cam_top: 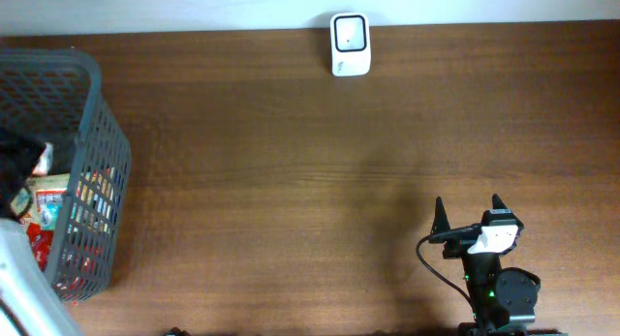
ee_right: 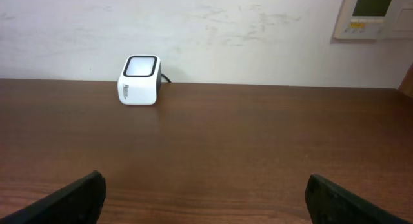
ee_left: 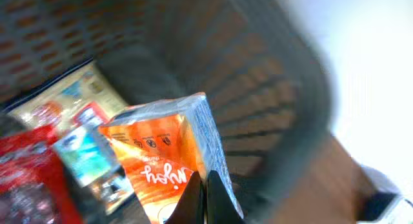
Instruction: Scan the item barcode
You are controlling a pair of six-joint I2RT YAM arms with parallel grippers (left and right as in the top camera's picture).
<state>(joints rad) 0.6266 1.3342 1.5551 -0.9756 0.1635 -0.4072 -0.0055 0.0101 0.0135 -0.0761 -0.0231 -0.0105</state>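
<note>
A: The orange carton (ee_left: 168,153) is lifted above the other things in the basket (cam_top: 92,181). Is it held?
B: The left gripper (ee_left: 205,198) has its jaws closed at the carton's edge, but I can't tell if they pinch it. It may slip while lifted. The right gripper (cam_top: 468,208) has its jaws wide and empty.

The bench (cam_top: 291,152) is dark brown wood grain, smooth with a faint sheen. At the left of the overhead view, the basket (cam_top: 97,152) is matt grey plastic mesh. The scanner (cam_top: 350,44) is smooth white plastic. The carton (ee_left: 161,159) is glossy printed card.
</note>
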